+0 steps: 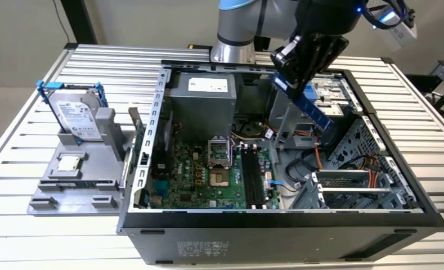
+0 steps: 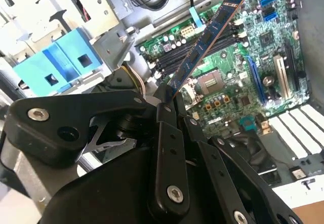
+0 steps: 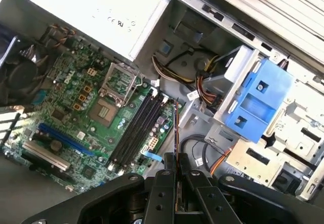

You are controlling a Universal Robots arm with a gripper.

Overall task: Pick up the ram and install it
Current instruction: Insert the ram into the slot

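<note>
Exterior view first: the gripper hangs over the open PC case, jaws pinched narrow on the top end of the ram. The stick slants down into the case, up in the air, off to the exterior view's right of the black memory slots on the motherboard. Way over on the exterior view's left, a hard drive in a blue frame stands on a grey fixture.

Second wrist view: the black fingers clamp the ram by its near end. It pokes out tilted above the motherboard, with the CPU socket close by and a blue drive bracket off to the side.

First wrist view: the ram is edge-on here, a thin line sticking out of the gripper. It sits beside the memory slots, not seated in them. The CPU socket is just past those.
</note>
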